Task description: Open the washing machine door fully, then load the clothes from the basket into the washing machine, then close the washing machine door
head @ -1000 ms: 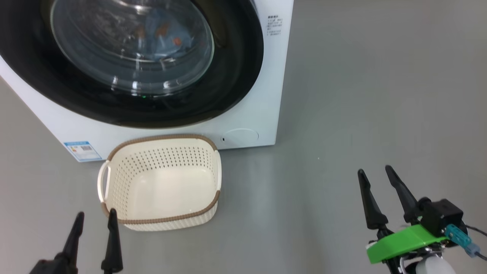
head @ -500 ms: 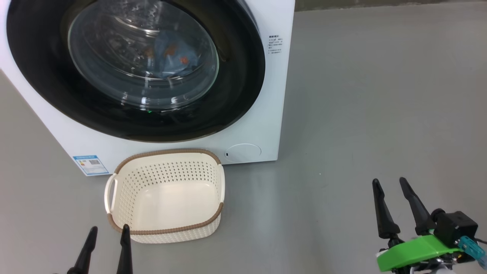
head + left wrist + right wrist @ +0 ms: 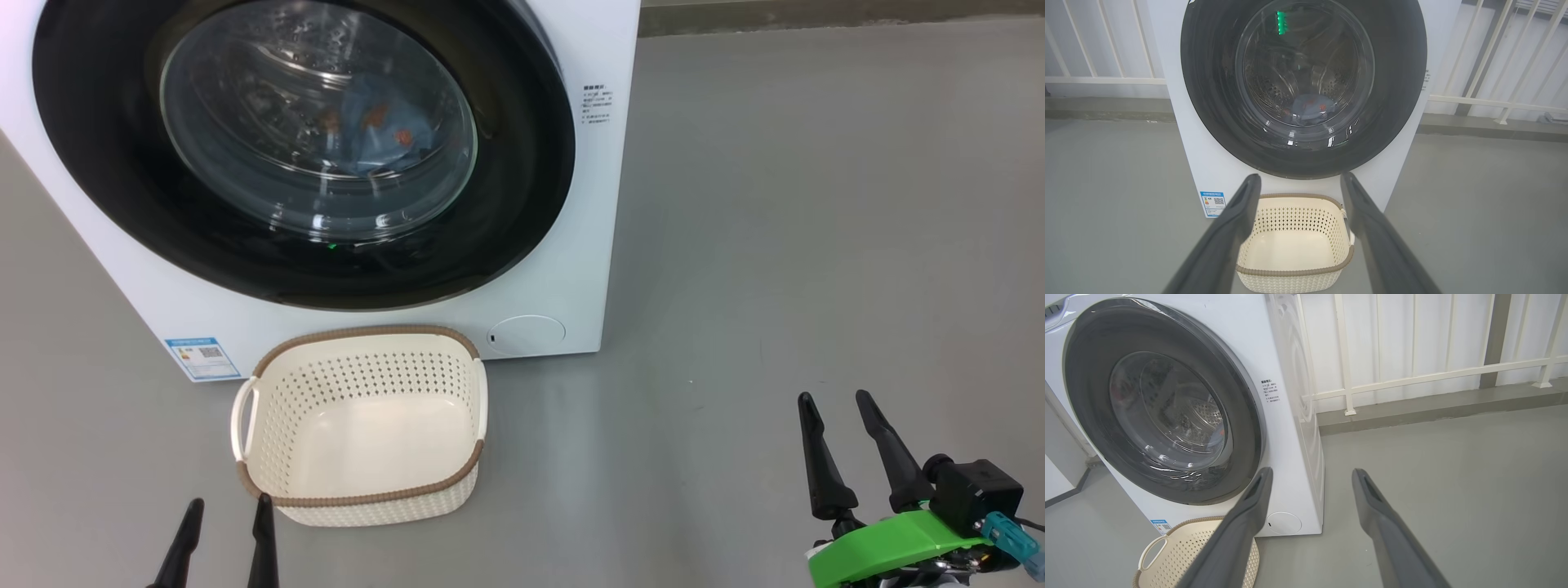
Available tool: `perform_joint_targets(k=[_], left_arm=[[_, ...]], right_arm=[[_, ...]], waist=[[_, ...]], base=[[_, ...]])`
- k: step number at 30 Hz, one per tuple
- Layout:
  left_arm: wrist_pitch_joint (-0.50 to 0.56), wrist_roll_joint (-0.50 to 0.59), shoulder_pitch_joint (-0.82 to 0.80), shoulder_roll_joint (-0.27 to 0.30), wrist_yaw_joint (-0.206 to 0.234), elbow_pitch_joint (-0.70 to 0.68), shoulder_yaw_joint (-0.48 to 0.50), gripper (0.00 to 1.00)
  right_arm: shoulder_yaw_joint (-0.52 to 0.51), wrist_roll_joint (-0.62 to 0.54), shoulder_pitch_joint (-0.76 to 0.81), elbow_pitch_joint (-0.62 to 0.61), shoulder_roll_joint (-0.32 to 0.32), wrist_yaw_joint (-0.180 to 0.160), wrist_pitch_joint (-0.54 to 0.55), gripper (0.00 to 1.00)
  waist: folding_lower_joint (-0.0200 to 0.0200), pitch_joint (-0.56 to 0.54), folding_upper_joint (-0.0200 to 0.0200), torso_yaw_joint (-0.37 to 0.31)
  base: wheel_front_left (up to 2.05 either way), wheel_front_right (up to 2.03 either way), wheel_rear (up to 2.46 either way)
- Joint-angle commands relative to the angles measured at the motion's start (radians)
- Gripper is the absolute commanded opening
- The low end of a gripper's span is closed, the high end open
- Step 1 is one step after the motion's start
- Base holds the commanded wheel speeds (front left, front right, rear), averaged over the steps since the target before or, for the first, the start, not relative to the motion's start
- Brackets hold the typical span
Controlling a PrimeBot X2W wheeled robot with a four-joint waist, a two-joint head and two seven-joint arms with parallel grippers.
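Note:
The white washing machine (image 3: 571,269) stands ahead with its round black door (image 3: 122,204) shut flat against the front. Through the glass window the light blue clothes (image 3: 380,131) with orange figures lie in the drum, also seen as clothes (image 3: 1310,108) in the left wrist view. The cream basket (image 3: 359,490) sits on the floor before the machine with nothing in it. My left gripper (image 3: 227,510) is open at the basket's near left corner, not touching it. My right gripper (image 3: 834,402) is open over bare floor to the right, holding nothing.
Grey floor (image 3: 816,204) stretches to the right of the machine. A white railing (image 3: 1412,377) and a low kerb (image 3: 1433,410) run behind it. A blue label (image 3: 202,358) and a round flap (image 3: 526,333) sit low on the machine's front.
The camera has moved, so the machine and basket sit lower and further right in the head view. Both grippers stay open and low; the door stays shut.

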Motion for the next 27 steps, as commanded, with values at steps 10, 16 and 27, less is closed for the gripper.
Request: perform_joint_targets(k=[10,16,27], left_arm=[[-0.006,0.009,-0.027,0.011,0.005,-0.012,0.036,1.00],[-0.006,0.007,-0.035,0.011,0.001,-0.010,0.041,1.00],[-0.006,0.005,-0.042,0.011,-0.008,-0.010,0.045,1.00]], right_arm=[[0.030,0.013,0.002,-0.023,-0.001,-0.006,-0.005,1.00],[0.030,0.012,0.003,-0.022,-0.001,-0.006,-0.005,1.00],[0.033,0.018,0.000,-0.023,-0.001,-0.006,-0.005,1.00]], waist=[[0.0000,-0.001,0.0000,0.011],[0.0000,0.003,0.0000,0.016],[0.0000,0.008,0.0000,0.019]], base=[[0.00,0.00,0.00],[0.00,0.00,0.00],[0.00,0.00,0.00]])
